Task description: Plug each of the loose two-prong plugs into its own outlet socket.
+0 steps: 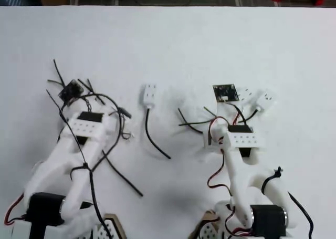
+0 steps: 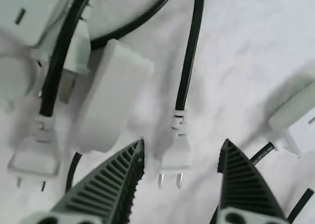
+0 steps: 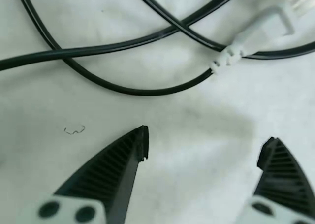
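the left claw point(image 2: 183, 147) is hanging released, its fingertips straddling a white plug point(image 2: 175, 156) that is lying on the table point(image 2: 246, 47) beside a socket block point(image 2: 110, 96). the right claw point(image 3: 206, 138) is hovering released near a second plug point(image 3: 261, 29).

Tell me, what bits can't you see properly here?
High view: cords run under an arm, hiding their ends.
Right wrist view: the plug has its prongs cut off by the frame's edge.
Left wrist view: the white socket block is blurred and cut off; its slots are unclear.
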`<state>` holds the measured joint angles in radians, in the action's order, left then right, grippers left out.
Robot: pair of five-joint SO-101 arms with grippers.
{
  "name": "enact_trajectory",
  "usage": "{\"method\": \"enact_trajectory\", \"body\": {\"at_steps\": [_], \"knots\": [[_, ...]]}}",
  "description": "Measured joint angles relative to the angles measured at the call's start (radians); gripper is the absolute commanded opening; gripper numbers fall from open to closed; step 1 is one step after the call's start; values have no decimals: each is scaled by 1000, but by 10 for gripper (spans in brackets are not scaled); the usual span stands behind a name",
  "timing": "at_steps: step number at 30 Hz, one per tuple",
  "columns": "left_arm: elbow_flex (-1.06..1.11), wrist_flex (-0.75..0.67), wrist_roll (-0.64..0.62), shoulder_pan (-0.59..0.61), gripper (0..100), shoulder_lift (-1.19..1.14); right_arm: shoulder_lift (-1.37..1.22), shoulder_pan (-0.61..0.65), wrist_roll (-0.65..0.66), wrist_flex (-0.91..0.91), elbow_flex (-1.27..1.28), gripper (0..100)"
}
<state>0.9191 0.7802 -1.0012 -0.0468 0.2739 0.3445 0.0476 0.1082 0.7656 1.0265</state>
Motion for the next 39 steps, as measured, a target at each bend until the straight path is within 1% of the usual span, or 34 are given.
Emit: {"method": "enact_trajectory", "body": {"at_steps": [7, 9, 12, 14, 17, 24, 27, 33, 39], "knots": [[-25, 3, -12, 2, 244, 0, 0, 0, 0, 0, 0, 354], [-60, 43, -12, 2, 244, 0, 0, -2, 0, 0, 0, 354], [-146, 132, -8, 2, 244, -18, 0, 0, 0, 0, 0, 354], [-218, 198, -6, 8, 244, -77, 0, 0, 0, 0, 0, 354], [-334, 298, -8, 23, 245, -221, 0, -2, 0, 0, 0, 354], [-658, 606, -3, 20, 245, -566, 0, -2, 0, 0, 0, 354], [-769, 677, -3, 18, 245, -666, 0, -2, 0, 0, 0, 354], [-888, 704, -2, -20, 245, -809, 0, 0, 0, 0, 0, 354], [-927, 736, -3, -26, 244, -838, 0, -2, 0, 0, 0, 354]]}}
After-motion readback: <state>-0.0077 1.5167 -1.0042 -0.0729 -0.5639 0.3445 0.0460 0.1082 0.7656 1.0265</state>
